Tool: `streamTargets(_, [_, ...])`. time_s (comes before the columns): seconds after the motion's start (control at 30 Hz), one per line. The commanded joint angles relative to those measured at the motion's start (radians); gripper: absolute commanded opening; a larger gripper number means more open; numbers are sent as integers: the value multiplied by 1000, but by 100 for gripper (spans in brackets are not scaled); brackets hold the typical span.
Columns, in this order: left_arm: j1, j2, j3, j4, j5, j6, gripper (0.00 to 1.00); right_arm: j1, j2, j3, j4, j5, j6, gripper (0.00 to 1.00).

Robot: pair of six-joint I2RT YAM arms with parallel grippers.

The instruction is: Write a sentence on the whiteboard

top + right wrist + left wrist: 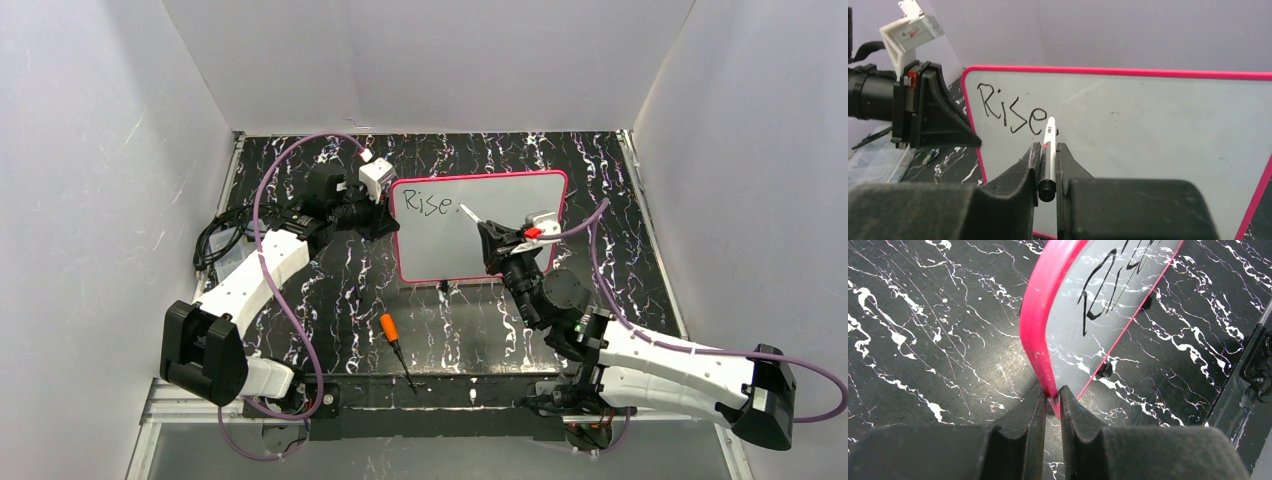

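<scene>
On my overhead feed an orange-handled screwdriver (390, 330) lies on the black, white-veined tabletop (330, 300), near the front edge and well apart from the whiteboard (440, 250). White enclosure walls (100, 150) close three sides. I also see a clear plastic box (870, 160) at the left edge.

Glossy whiteboard (480, 225) (smooth pink plastic frame)

Bright, even overhead light casts only soft shadows. The whiteboard (1083, 352) mirrors the veined counter (923, 315) in the left wrist view's upper middle. The right gripper (1048, 147) is blurred along its frame's lower edge.
</scene>
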Motion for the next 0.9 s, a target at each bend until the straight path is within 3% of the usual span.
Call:
streamTargets(0.0, [-9,-9,-6,-31,7,6,0,-5,7,-3,111,63,-66,1])
streamTargets(0.4, [-10,-5,-5,-32,8,5,0,-6,94,7,216,121,-170,1])
streamTargets(0.87, [-10,-7,-5,-32,10,6,0,-5,29,-36,-13,134,-15,1])
